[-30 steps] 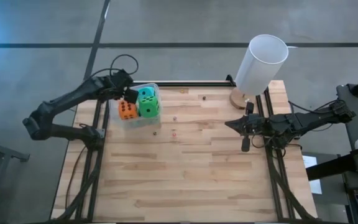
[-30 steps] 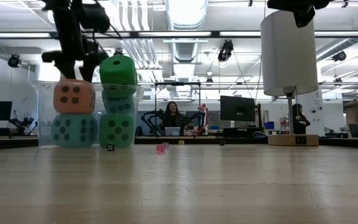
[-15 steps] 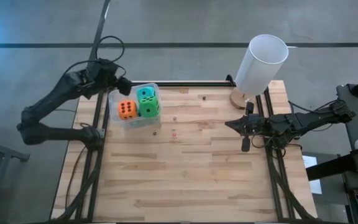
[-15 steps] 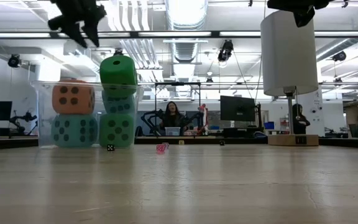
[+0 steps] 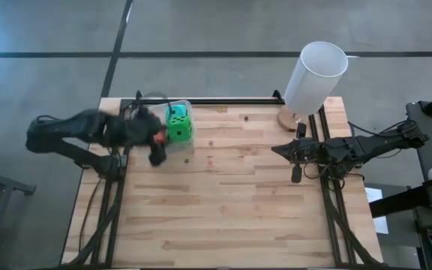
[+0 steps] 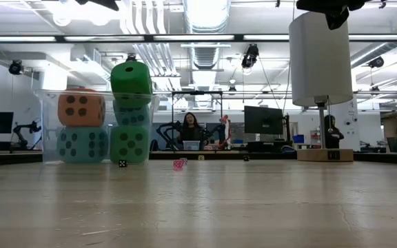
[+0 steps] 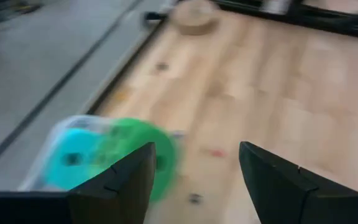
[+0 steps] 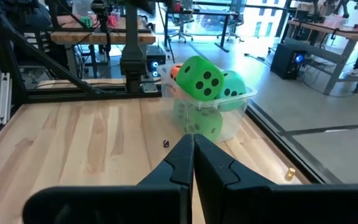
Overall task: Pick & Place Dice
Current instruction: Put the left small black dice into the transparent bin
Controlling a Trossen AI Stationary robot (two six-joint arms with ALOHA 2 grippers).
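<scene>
A clear tub (image 5: 187,145) stands at the table's far left with the dice stacked inside. The low view shows an orange die (image 6: 81,107) on a teal die (image 6: 81,143). Beside them a green die (image 6: 131,77) tops a teal die (image 6: 131,111) and a green die (image 6: 129,143). My left gripper (image 5: 156,154) hangs blurred over the tub's near left side, open, with nothing between its fingers (image 7: 194,149). My right gripper (image 5: 277,148) waits shut at the right, pointing toward the tub (image 8: 235,118).
A tall white cylinder (image 5: 315,75) on a round wooden base (image 5: 289,118) stands at the far right. Tiny dice lie on the bare wood just right of the tub (image 5: 187,159) (image 5: 210,160) (image 6: 179,164). The table's middle and near half are bare wood.
My left gripper has risen from just above the orange die in the tub, gone out of the top of the low view, and swung first toward the far left, then toward the near edge. The dice have stayed stacked in the tub.
</scene>
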